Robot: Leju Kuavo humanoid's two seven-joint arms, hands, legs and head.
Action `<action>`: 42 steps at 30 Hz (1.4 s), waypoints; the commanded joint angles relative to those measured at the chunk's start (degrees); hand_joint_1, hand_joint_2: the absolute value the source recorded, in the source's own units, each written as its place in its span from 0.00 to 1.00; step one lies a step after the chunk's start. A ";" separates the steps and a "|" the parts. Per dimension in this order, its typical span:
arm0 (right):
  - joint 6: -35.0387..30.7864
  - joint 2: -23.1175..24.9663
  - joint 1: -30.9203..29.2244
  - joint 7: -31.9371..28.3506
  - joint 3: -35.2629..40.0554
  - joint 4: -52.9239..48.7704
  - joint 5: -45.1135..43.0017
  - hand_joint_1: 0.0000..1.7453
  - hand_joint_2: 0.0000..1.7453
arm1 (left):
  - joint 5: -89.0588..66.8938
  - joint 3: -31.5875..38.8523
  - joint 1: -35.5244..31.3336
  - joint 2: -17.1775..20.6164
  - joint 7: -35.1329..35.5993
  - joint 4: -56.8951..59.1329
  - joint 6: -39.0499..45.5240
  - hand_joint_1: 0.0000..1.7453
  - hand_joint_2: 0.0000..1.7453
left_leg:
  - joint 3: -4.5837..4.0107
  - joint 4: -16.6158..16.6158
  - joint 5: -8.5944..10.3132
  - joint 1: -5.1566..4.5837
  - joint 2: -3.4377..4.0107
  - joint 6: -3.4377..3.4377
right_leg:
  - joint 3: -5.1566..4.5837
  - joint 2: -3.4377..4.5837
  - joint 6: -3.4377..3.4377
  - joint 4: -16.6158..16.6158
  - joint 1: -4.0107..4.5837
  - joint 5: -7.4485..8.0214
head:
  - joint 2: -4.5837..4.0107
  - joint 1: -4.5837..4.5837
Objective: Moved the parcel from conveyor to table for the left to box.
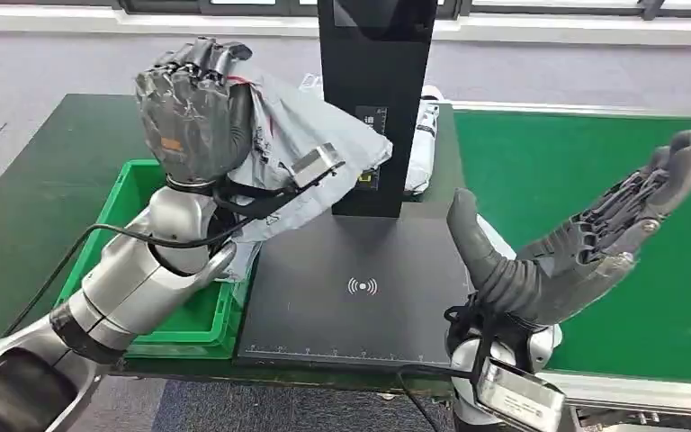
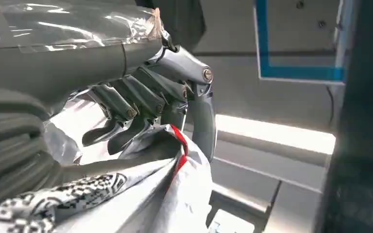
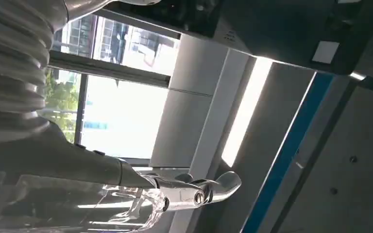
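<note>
Now parcel (image 1: 301,153) gripped, left hand (image 1: 193,108) fingers (image 2: 126,104)

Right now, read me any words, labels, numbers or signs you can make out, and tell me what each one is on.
No words or numbers read clearly.
Contactless wave symbol, white: on the black scanner pad.
Ruler ticks along the pad's front edge: numbers too small to read.
Label on the black scanner column: too small to read.
Black-and-white code pattern on the grey parcel held by the left hand: a code, not text.
Sticker on the right wrist camera: blurred.
</note>
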 commanded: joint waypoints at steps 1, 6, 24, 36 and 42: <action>-0.22 0.58 2.13 -0.02 -3.41 1.84 -0.64 0.00 1.00 | -4.12 19.79 9.91 -1.25 -5.67 -3.81 -0.41 1.00 1.00 | 0.33 -0.25 -0.01 -0.01 0.28 0.14 | 0.23 0.19 -0.21 -0.23 0.06 0.06 | -0.02 0.02; -0.22 0.20 2.12 -0.02 -3.20 2.06 -1.32 0.00 1.00 | -4.12 34.57 13.57 -8.84 -15.71 1.38 -0.41 1.00 1.00 | 0.15 -0.07 -0.01 0.05 0.05 0.11 | 0.14 -0.04 -0.17 -0.12 0.10 0.00 | 0.00 0.02; -0.22 -0.03 3.16 -0.02 -3.41 1.73 -0.79 0.00 1.00 | -4.12 52.63 10.72 -15.40 -28.96 23.95 -0.41 1.00 1.00 | 0.20 -0.10 0.02 0.03 -0.03 0.09 | 0.17 -0.07 -0.13 -0.12 0.08 -0.04 | 0.00 0.00; -0.22 -0.95 2.99 -0.02 -3.66 2.87 -2.30 0.00 1.00 | -1.04 53.36 8.90 -15.40 -31.14 36.62 -0.41 0.00 1.00 | 0.26 -0.14 0.01 0.05 0.09 0.11 | 0.20 0.02 -0.20 -0.17 0.12 0.00 | 0.00 0.00; -0.22 -2.16 4.44 -0.02 -4.97 1.06 -2.34 0.00 1.00 | 7.12 56.39 7.31 -17.10 -44.52 47.11 -4.63 0.00 1.00 | 0.27 -0.15 0.02 0.03 -0.04 0.14 | 0.30 -0.15 -0.15 -0.22 0.09 -0.02 | 0.00 0.02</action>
